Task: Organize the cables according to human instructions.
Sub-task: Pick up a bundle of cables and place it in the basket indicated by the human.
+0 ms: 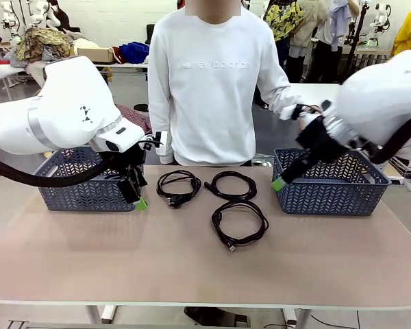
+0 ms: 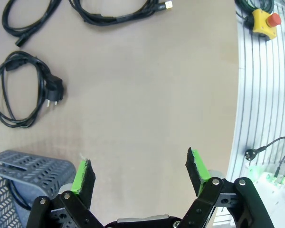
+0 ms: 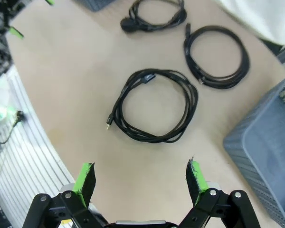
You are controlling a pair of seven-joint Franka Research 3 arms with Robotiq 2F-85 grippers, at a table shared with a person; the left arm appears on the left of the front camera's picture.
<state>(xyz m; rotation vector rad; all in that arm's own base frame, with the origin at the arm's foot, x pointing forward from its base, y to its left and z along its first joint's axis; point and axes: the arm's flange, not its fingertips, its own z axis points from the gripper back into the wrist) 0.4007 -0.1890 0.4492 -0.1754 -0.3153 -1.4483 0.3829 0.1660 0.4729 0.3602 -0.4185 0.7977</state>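
Three coiled black cables lie mid-table between two blue baskets. The one with a power plug (image 1: pixel 178 186) (image 2: pixel 19 90) (image 3: pixel 154 14) is nearest my left gripper. A second coil (image 1: pixel 231 185) (image 3: pixel 218 50) lies beside it, and a third (image 1: pixel 238 223) (image 3: pixel 154 104) lies closer to me. My left gripper (image 1: pixel 138 196) (image 2: pixel 140 175) hangs open and empty at the left basket's (image 1: pixel 82 188) front right corner. A black cord (image 2: pixel 16 202) shows inside that basket. My right gripper (image 1: pixel 281 182) (image 3: pixel 140 178) is open and empty beside the right basket's (image 1: pixel 329 192) left end.
A person in a white sweater (image 1: pixel 212 82) stands at the far side, one hand (image 1: pixel 303 113) near my right arm. A yellow emergency-stop box (image 2: pixel 263 23) and loose plugs sit off the table's near edge. Bare tabletop (image 1: pixel 205 274) spreads in front of the cables.
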